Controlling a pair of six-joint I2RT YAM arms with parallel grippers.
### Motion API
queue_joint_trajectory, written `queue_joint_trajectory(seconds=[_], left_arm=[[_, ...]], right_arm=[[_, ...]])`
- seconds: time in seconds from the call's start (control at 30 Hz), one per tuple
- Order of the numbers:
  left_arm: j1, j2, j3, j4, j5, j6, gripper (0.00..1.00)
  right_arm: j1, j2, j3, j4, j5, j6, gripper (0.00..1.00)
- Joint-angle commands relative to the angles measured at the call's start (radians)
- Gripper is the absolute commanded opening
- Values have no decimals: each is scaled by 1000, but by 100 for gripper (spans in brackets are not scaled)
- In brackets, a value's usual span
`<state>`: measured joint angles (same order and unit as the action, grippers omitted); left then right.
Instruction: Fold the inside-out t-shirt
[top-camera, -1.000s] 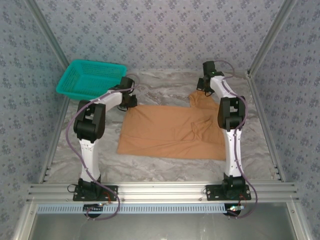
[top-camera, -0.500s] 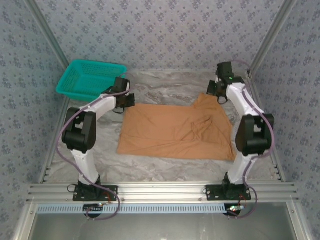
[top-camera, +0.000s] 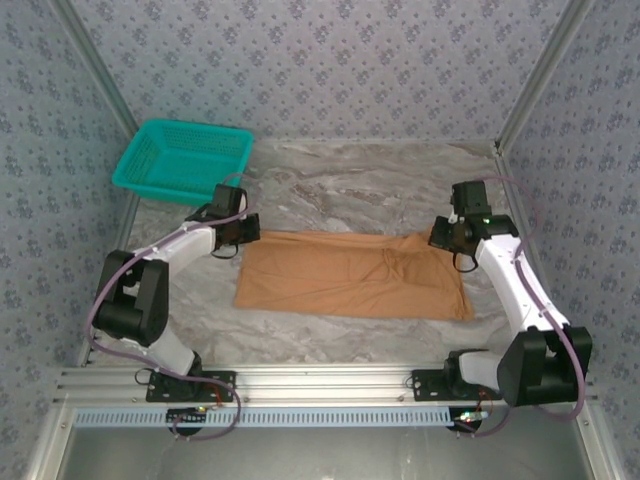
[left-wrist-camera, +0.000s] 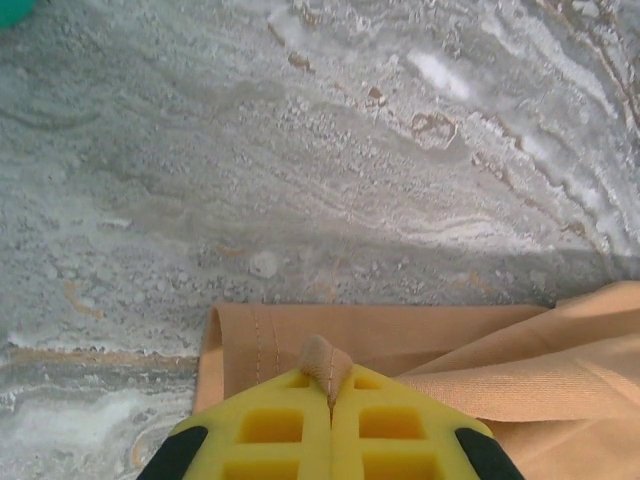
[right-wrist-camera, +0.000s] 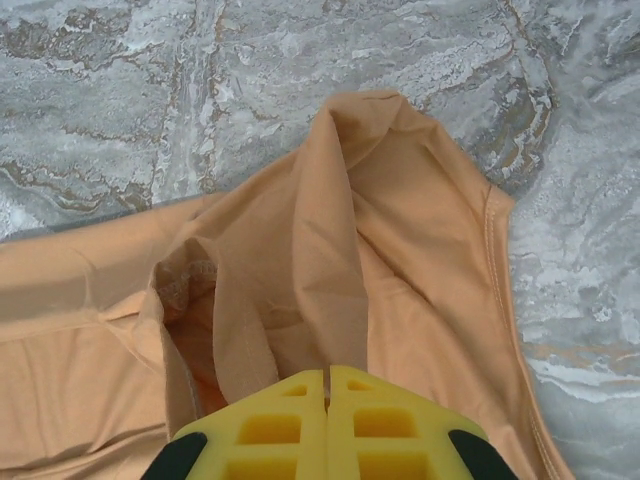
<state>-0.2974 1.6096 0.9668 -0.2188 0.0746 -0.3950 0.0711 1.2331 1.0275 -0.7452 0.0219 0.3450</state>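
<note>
- I see a grey marble-look table (top-camera: 350, 180) with swirly white and brown marks.
- Walls (top-camera: 330, 60) with a small blue-grey flower print stand around it, with metal posts in the corners.
- A metal rail (top-camera: 320, 385) runs along the near edge, and both arm bases sit on it.
- A teal mesh basket (top-camera: 180, 157) sits at the far left corner, well apart from the cloth.
- The inside-out t-shirt (top-camera: 340, 275) lies mostly flat in the middle of the table, between the two arms.
- The left gripper (left-wrist-camera: 328, 378) has its yellow fingers pressed together on a small pinch of the shirt's far left corner.
- The right gripper (right-wrist-camera: 327, 375) is closed too, holding a raised, bunched fold at the shirt's far right end.
- From above, the arm ends cover both held corners.
- Each wrist view cuts off the lower part of its fingers.
- In the right wrist view, a dark opening in the cloth is hard to make out.
</note>
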Motion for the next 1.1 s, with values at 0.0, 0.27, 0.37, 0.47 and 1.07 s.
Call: queue_joint_trajectory(seconds=[0.0, 0.27, 0.37, 0.47, 1.07], left_arm=[[-9, -38, -3, 33, 10, -15, 0], [-42, -75, 11, 6, 11, -5, 3], [-58, -99, -25, -18, -7, 4, 3], [-59, -124, -88, -16, -40, 4, 4], [-77, -97, -215, 28, -48, -18, 6]], right_arm=[[-7, -22, 5, -53, 14, 16, 0], [-23, -74, 51, -136, 71, -11, 0], [-32, -97, 21, -156, 76, -9, 0], [-36, -111, -26, -164, 76, -1, 0], [-39, -113, -188, -129, 54, 55, 0]])
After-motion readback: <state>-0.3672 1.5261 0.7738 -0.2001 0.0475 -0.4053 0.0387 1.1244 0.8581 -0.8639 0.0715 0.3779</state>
